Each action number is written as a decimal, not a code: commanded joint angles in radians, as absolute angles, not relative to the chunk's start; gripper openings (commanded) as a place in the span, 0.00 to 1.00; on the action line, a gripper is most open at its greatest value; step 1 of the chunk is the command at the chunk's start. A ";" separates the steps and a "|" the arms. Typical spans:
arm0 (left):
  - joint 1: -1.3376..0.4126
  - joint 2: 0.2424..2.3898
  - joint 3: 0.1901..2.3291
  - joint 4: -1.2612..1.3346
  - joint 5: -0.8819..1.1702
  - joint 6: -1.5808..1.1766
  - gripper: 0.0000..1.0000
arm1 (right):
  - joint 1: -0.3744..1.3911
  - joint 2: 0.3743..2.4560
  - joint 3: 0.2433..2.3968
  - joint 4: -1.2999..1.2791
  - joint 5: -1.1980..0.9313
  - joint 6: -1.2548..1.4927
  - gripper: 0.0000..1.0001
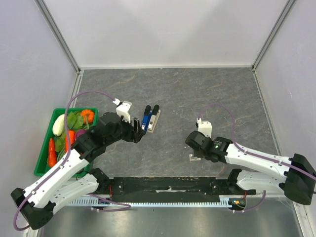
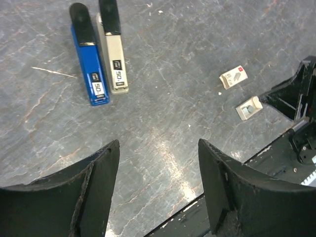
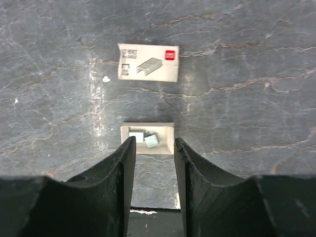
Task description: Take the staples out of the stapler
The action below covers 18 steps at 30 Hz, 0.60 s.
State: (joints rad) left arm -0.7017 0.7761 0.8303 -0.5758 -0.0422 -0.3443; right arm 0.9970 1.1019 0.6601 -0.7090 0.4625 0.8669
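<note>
A blue stapler [image 2: 89, 57] and a beige stapler [image 2: 114, 49] lie side by side and closed on the grey table; both also show in the top view, blue [image 1: 146, 117] and beige [image 1: 155, 119]. My left gripper [image 2: 158, 143] is open and empty, just short of them and apart from both [image 1: 140, 131]. My right gripper [image 3: 154, 139] is open and empty, its tips right at a small open tray [image 3: 147, 138] holding two staple strips. A white staple box [image 3: 148, 62] lies beyond the tray.
A green basket [image 1: 44, 148] of toy vegetables stands at the left edge. A black strip [image 1: 168, 185] runs along the table's near edge by the arm bases. The tray [image 2: 248, 107] and box [image 2: 233, 78] lie right of the staplers.
</note>
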 commanded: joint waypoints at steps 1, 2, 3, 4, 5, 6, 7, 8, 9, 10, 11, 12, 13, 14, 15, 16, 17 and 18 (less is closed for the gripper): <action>-0.698 0.843 0.834 -0.517 0.107 -0.374 0.71 | 0.959 1.077 0.696 -0.769 0.554 0.874 0.45; -0.696 0.870 0.839 -0.512 0.135 -0.379 0.71 | 0.941 1.080 0.701 -0.767 0.561 0.868 0.45; -0.696 0.891 0.844 -0.506 0.159 -0.385 0.71 | 0.925 1.081 0.707 -0.764 0.564 0.858 0.45; -0.698 0.908 0.845 -0.497 0.170 -0.397 0.71 | 0.905 1.088 0.713 -0.762 0.571 0.845 0.45; -0.698 0.919 0.847 -0.485 0.179 -0.405 0.71 | 0.885 1.092 0.721 -0.758 0.575 0.833 0.45; -0.699 0.925 0.847 -0.477 0.183 -0.413 0.71 | 0.867 1.098 0.730 -0.750 0.578 0.819 0.45; -0.701 0.933 0.845 -0.468 0.176 -0.417 0.71 | 0.845 1.101 0.739 -0.741 0.583 0.807 0.45; -0.704 0.937 0.842 -0.460 0.172 -0.423 0.71 | 0.822 1.106 0.748 -0.729 0.583 0.789 0.45; -0.704 0.946 0.841 -0.462 0.170 -0.425 0.71 | 0.792 1.111 0.752 -0.715 0.580 0.770 0.44; -0.704 0.954 0.841 -0.463 0.173 -0.426 0.71 | 0.760 1.115 0.755 -0.698 0.569 0.752 0.44; -0.703 0.956 0.841 -0.466 0.170 -0.426 0.71 | 0.730 1.124 0.755 -0.681 0.555 0.726 0.43; -0.703 0.956 0.839 -0.471 0.167 -0.425 0.71 | 0.698 1.135 0.753 -0.661 0.545 0.709 0.43; -0.704 0.953 0.839 -0.475 0.161 -0.422 0.71 | 0.672 1.147 0.749 -0.641 0.531 0.695 0.42; -0.704 0.950 0.839 -0.482 0.152 -0.417 0.71 | 0.643 1.164 0.746 -0.621 0.519 0.683 0.41; -0.703 0.945 0.839 -0.491 0.144 -0.413 0.71 | 0.609 1.181 0.739 -0.597 0.499 0.674 0.41; -0.703 0.939 0.839 -0.495 0.135 -0.410 0.71 | 0.589 1.199 0.736 -0.574 0.477 0.664 0.41; -0.703 0.937 0.838 -0.499 0.127 -0.408 0.71 | 0.572 1.219 0.730 -0.543 0.457 0.658 0.41; -0.704 0.931 0.836 -0.502 0.126 -0.407 0.71 | 0.559 1.238 0.729 -0.525 0.437 0.655 0.43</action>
State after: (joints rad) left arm -0.7025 0.9546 0.8299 -0.5144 0.1349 -0.3916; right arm 0.6136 1.1809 0.7208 -0.6445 0.5037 0.7120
